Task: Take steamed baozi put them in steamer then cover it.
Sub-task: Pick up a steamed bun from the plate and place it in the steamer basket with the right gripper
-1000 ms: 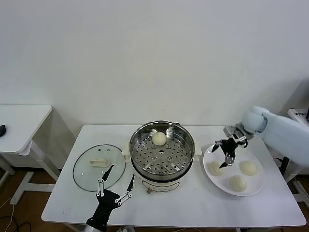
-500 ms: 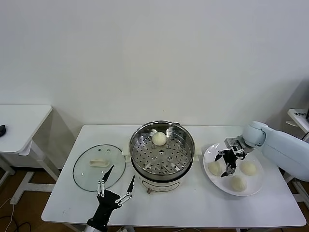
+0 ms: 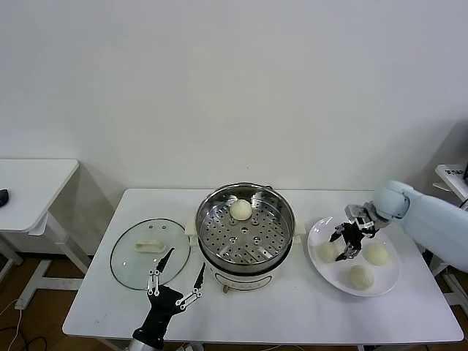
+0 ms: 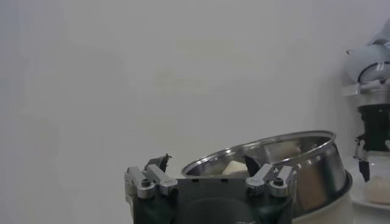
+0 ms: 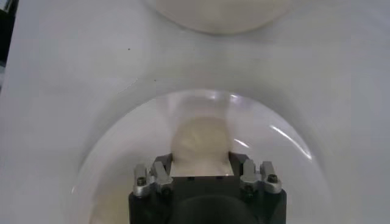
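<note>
The steamer (image 3: 245, 232) stands mid-table with one baozi (image 3: 240, 210) on its perforated tray. Three baozi lie on a white plate (image 3: 386, 276) to its right. My right gripper (image 3: 345, 242) is down over the left baozi (image 3: 326, 251). In the right wrist view that baozi (image 5: 200, 143) sits between the fingers (image 5: 163, 167), which press its sides; it rests on the plate (image 5: 116, 146). The cover (image 3: 130, 262) lies flat left of the steamer, handle (image 3: 150, 246) up. My left gripper (image 3: 175, 281) is open and empty, near the table's front edge beside the cover.
The other two plate baozi (image 3: 376, 254) (image 3: 360, 276) lie right of my right gripper. A second white table (image 3: 33, 183) stands at the far left. The left wrist view shows the steamer wall (image 4: 304, 161) and my right arm (image 4: 373, 115) beyond it.
My right gripper came down from above the plate onto the left baozi and its fingers drew in around it. The left arm has not moved.
</note>
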You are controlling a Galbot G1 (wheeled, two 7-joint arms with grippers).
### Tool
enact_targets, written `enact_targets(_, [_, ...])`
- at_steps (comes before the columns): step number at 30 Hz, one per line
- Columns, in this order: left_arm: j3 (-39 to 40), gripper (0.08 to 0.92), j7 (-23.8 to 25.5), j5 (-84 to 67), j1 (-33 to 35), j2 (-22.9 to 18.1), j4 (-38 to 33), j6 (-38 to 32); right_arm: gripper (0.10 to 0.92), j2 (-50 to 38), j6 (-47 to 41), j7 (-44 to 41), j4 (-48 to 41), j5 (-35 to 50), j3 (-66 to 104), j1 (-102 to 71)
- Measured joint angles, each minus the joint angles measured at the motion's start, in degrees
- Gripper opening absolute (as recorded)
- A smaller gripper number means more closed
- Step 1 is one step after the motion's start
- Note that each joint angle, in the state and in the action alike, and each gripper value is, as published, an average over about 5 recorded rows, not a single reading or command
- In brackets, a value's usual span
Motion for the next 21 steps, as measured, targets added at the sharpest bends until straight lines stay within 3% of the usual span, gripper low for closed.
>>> enact_targets(12, [0.65, 0.823, -0.08, -0.06, -0.69, 0.61, -0.33, -0.18, 0.651, 6.34, -3.36, -3.99, 7.9, 12.51, -15.36, 24.14])
enact_targets(21, [0.93, 0.823, -0.19, -0.09, -0.84, 0.74, -0.52, -0.19, 0.642, 15.97, -7.8, -2.52, 12.04, 21.07, -22.28, 31.6])
